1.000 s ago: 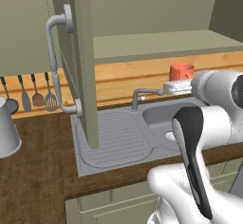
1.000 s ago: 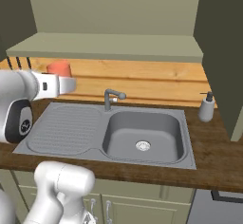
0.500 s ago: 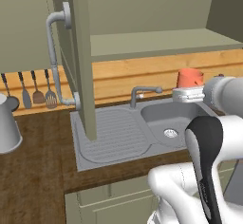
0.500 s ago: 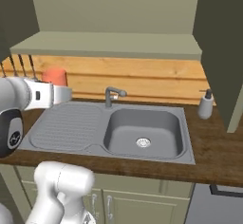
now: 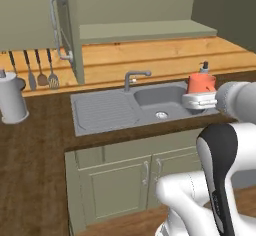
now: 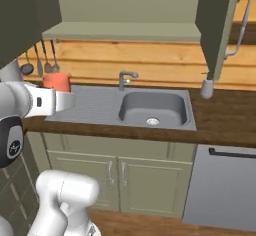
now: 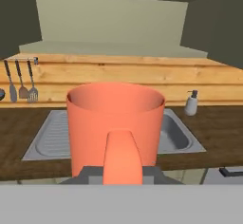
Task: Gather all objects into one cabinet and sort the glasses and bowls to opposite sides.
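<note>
Collision risk applies while the tool [image 7: 122, 173], clamped on the handle of the coral-orange mug [image 7: 116, 123] above the sink [image 5: 150, 100], moves away from the cabinet shelf [image 5: 145, 30] beside the open door [image 5: 75, 30].

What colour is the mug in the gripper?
Coral-orange mug, plain, no pattern; clearest in the hand view.

A grey sink [image 5: 150, 102] with a drainboard sits mid-frame in a dark wooden countertop [image 5: 30, 145]. Behind it runs a pale wood backsplash [image 5: 165, 55]; pale-green base cabinets [image 6: 120, 172] stand below, above a reddish-brown floor [image 6: 150, 225].
</note>
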### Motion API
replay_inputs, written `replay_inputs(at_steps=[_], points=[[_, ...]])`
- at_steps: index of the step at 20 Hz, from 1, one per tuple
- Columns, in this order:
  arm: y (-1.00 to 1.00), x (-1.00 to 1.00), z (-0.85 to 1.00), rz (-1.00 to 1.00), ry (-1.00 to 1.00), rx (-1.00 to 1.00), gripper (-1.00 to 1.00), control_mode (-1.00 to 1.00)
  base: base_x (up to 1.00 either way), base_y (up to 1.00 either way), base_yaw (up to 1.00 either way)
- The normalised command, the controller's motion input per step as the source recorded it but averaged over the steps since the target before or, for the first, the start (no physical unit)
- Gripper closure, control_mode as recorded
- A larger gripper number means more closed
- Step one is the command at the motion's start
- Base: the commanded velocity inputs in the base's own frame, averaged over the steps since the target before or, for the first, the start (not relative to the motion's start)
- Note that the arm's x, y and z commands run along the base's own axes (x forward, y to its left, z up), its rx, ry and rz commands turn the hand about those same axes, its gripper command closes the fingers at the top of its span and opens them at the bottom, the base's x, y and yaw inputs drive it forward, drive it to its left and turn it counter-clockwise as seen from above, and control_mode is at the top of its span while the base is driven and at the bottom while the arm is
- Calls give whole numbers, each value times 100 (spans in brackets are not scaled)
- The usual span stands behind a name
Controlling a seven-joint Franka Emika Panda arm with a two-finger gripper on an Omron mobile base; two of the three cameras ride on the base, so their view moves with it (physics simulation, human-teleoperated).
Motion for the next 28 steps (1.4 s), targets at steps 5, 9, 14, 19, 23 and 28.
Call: replay_inputs(at_steps=[5,9,14,19,23,28], points=[[0,0,0,0,0,0,100,100,-100,-33,7],[0,0,0,0,0,0,100,100,-100,-45,20],[0,0,0,0,0,0,100,100,-100,-61,27],[0,0,0,0,0,0,100,100,-100,-65,37],[0,0,0,0,0,0,100,100,-100,-74,43],[0,0,0,0,0,0,100,100,-99,-54,46]])
